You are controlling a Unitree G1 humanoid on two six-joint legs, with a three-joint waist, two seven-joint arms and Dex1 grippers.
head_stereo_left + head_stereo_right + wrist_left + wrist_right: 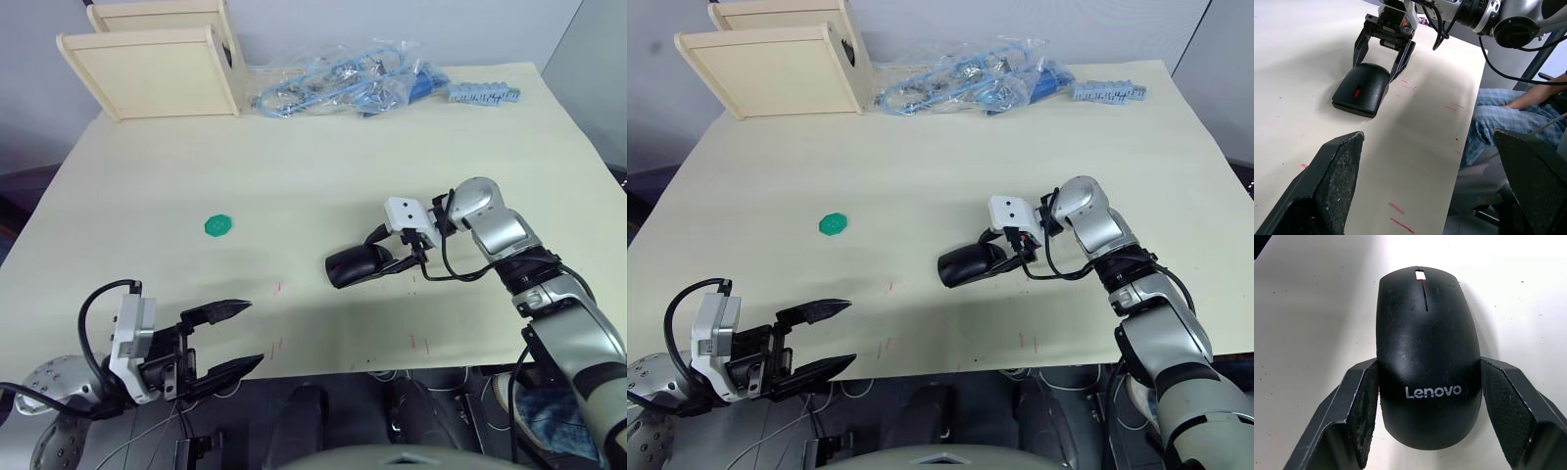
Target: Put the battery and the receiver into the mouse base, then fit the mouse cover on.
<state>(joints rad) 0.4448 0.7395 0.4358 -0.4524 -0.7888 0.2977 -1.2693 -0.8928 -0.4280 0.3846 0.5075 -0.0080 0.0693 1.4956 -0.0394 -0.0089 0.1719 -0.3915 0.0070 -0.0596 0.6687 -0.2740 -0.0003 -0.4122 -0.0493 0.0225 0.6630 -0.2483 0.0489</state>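
The black mouse (359,265) lies on the table right of centre, with the glossy mouse cover (1425,357) sitting on top. Of the mouse base only a thin lower rim (1354,106) shows beneath it. My right gripper (389,253) is closed, and its fingers (1364,411) straddle the rear of the mouse, close against both sides. My left gripper (252,333) hangs open and holds nothing near the table's front edge, well to the left of the mouse. The battery and the receiver are hidden.
A green disc (218,226) lies left of centre. Wooden boxes (152,69) stand at the back left, with bags of blue parts (333,88) and a blue-grey strip (483,94) along the back. A seated person's leg (1498,105) is beside the table.
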